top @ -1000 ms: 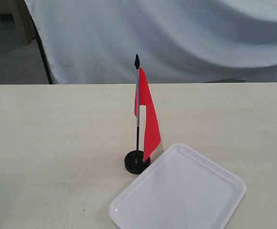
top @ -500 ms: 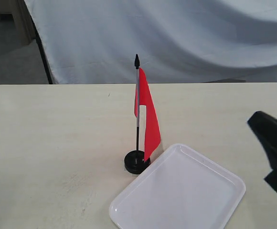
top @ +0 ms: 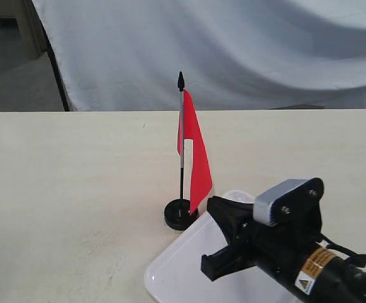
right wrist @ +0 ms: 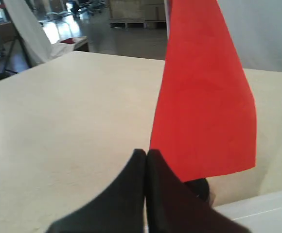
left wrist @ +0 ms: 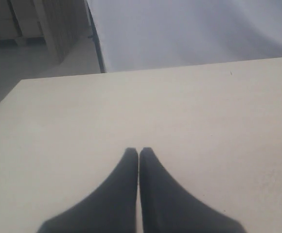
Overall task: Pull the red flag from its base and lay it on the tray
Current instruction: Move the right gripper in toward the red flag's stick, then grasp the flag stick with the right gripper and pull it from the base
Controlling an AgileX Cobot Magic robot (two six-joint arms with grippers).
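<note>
The red flag (top: 194,151) stands upright in its round black base (top: 180,214) near the table's middle; its cloth (right wrist: 204,102) fills much of the right wrist view, with the base (right wrist: 199,187) peeking out below. The white tray (top: 183,271) lies just in front of and to the right of the base. My right gripper (top: 212,203) hovers over the tray, shut and empty, its tips close beside the flag's lower cloth; the same gripper (right wrist: 146,153) shows both fingers pressed together. My left gripper (left wrist: 139,150) is shut and empty over bare table, out of the exterior view.
The pale wooden table (top: 76,177) stretches wide to the left of the flag. A white cloth backdrop (top: 233,50) hangs behind the table's far edge. The right arm's body (top: 296,252) covers much of the tray.
The right arm has come in from the right edge and swung left over the tray, ending close to the flag. The flag, base and tray have not moved.
</note>
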